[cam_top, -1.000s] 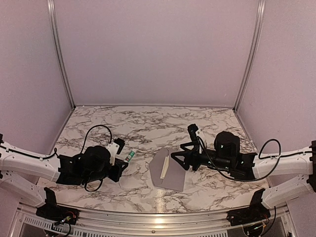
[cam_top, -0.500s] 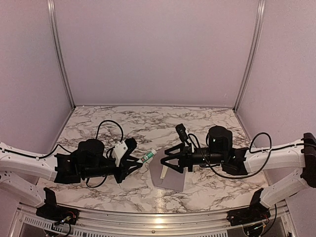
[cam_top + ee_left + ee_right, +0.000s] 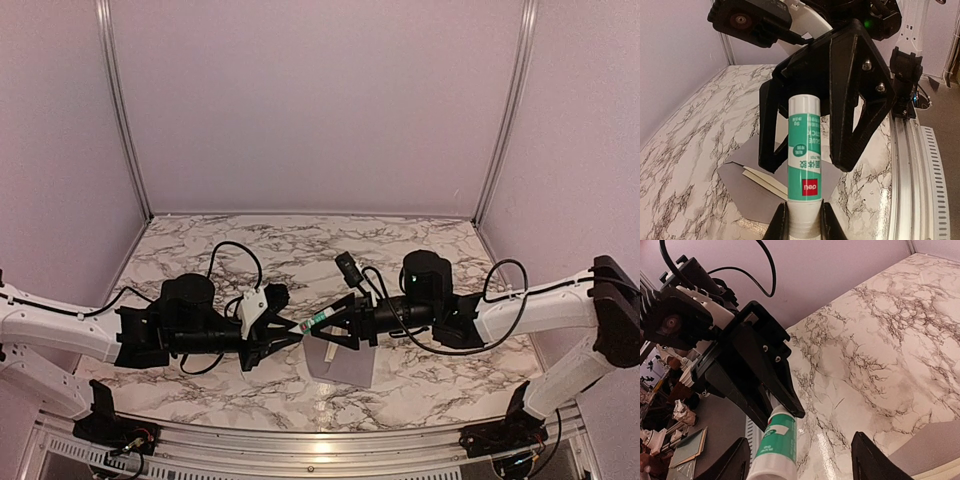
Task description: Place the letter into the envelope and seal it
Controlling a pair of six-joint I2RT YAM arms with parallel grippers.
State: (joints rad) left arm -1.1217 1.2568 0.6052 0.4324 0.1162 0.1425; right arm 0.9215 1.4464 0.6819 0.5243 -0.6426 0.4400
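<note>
- Bench: white marble-patterned top with grey veins, enclosed by plain pale lilac walls.
- Letter: cream folded sheet lying at the envelope, near centre of the bench. Only an edge strip shows against the grey, and I cannot tell how far it sits inside the pocket.
- Envelope: grey, flat on the bench, pointed flap lying open. It is directly beneath the two meeting end effectors.
- Glue stick: green-and-white tube, held in the air above the envelope, roughly level.
- Left end effector: pinching the glue stick at its cap end, one finger on either side.
- Right end effector: fingers spread wide, one to each side of the tube's free white end. No contact with it can be seen.
- Left arm and right arm: white links reaching inward from the bench sides, black wrists facing each other over the envelope.
- Cables: black loops standing above both wrists.
</note>
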